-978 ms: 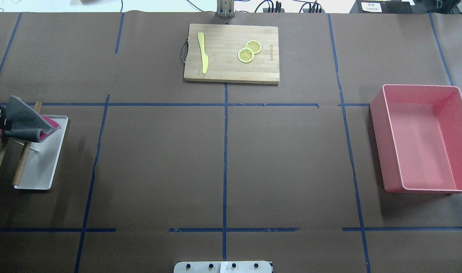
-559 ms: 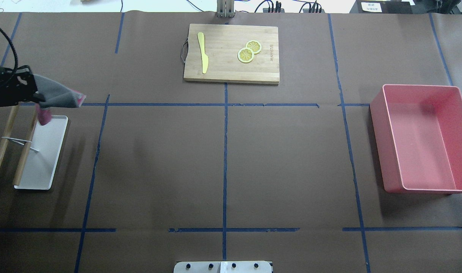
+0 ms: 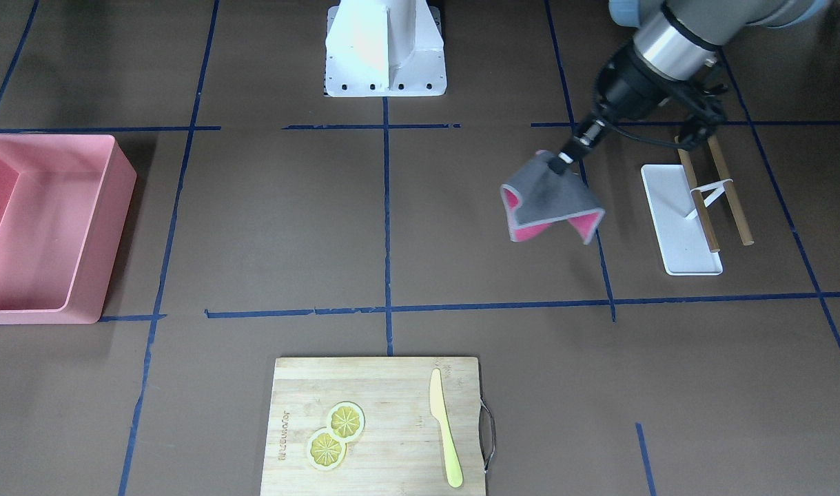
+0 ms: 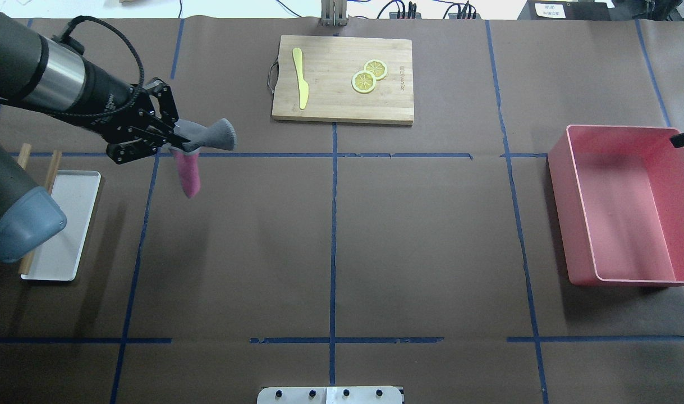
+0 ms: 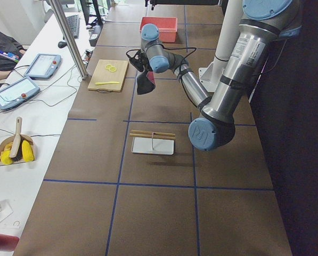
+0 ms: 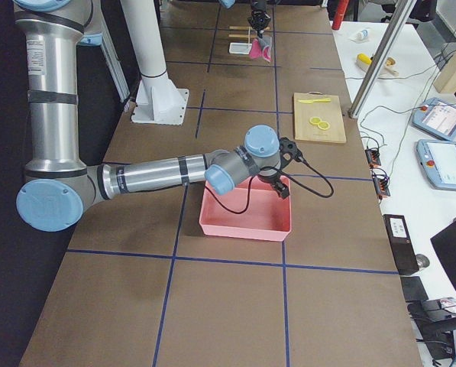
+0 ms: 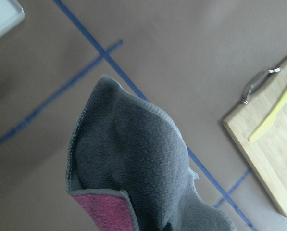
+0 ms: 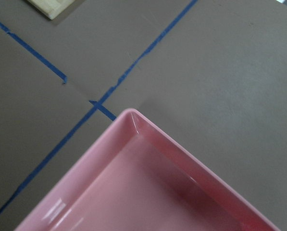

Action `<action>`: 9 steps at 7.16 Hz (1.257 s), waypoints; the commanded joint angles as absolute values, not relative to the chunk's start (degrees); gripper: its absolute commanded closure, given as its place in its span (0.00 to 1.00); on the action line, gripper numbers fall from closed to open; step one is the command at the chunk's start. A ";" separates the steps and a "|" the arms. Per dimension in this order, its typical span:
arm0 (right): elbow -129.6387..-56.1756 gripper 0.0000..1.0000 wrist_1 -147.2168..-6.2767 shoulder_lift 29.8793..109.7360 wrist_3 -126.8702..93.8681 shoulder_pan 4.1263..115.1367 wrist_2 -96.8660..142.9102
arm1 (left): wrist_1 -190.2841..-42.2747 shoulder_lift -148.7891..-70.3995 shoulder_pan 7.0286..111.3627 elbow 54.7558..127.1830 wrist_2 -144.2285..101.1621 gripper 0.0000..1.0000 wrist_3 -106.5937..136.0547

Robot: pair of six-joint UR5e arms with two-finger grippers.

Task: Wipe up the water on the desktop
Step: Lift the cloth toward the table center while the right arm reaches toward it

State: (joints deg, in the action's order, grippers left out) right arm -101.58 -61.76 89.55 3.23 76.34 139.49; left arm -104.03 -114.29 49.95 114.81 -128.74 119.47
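The desktop (image 4: 431, 235) is a brown surface with blue tape lines; I see no water on it. My left gripper (image 4: 179, 138) is shut on a grey-and-pink cloth (image 4: 212, 136) and holds it in the air above the desktop, right of the white tray (image 4: 67, 241). The cloth hangs folded, pink side inward, in the front view (image 3: 547, 196) and covers the lower middle of the left wrist view (image 7: 133, 163). My right gripper (image 6: 282, 167) hovers over the far corner of the pink bin (image 4: 622, 207). Only a sliver of it shows at the overhead view's right edge, but it is open.
A wooden cutting board (image 4: 342, 78) with a yellow knife (image 4: 300, 77) and two lemon slices (image 4: 368, 76) lies at the far middle. A wooden stick rack (image 3: 726, 186) stands on the white tray. The robot base (image 3: 385, 48) is at the near edge.
My left arm has lifted the cloth off the wooden stick rack and carried it right and farther out over the desktop. The right gripper's tip now shows at the bin's far corner.
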 commanded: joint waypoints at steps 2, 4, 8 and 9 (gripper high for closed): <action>-105.45 0.01 -59.41 79.75 2.99 65.88 134.06 | -104.06 -121.71 43.16 113.65 -128.58 1.00 126.47; -107.57 0.01 -59.50 73.24 -1.54 57.95 130.79 | -104.15 -123.91 41.67 112.16 -128.58 0.98 126.47; -108.72 0.01 -60.03 64.53 -12.80 40.21 111.84 | -104.24 -131.73 39.64 104.43 -124.64 0.98 131.66; -108.81 0.01 -60.12 63.73 -13.09 37.56 109.19 | -104.24 -133.05 39.64 102.85 -124.63 0.98 131.75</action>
